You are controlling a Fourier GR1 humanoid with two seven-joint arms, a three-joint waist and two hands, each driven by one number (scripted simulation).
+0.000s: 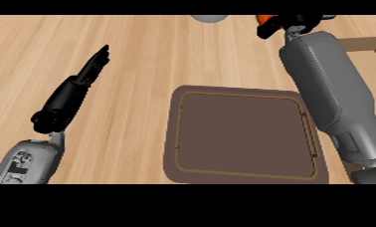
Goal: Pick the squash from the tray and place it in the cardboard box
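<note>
While the brown tray [246, 136] lies bare, the right hand [290, 23] holds an orange object, seemingly the squash [262, 18], curled at the far right beside the cardboard box [360, 45], apparently for placing. The left hand [77, 89] rests straight-fingered at left.

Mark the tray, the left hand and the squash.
tray [192, 171]: head view, bare rim at its lower left.
left hand [73, 94]: head view, back of the hand.
squash [262, 18]: head view, orange bit beside the right hand.
</note>
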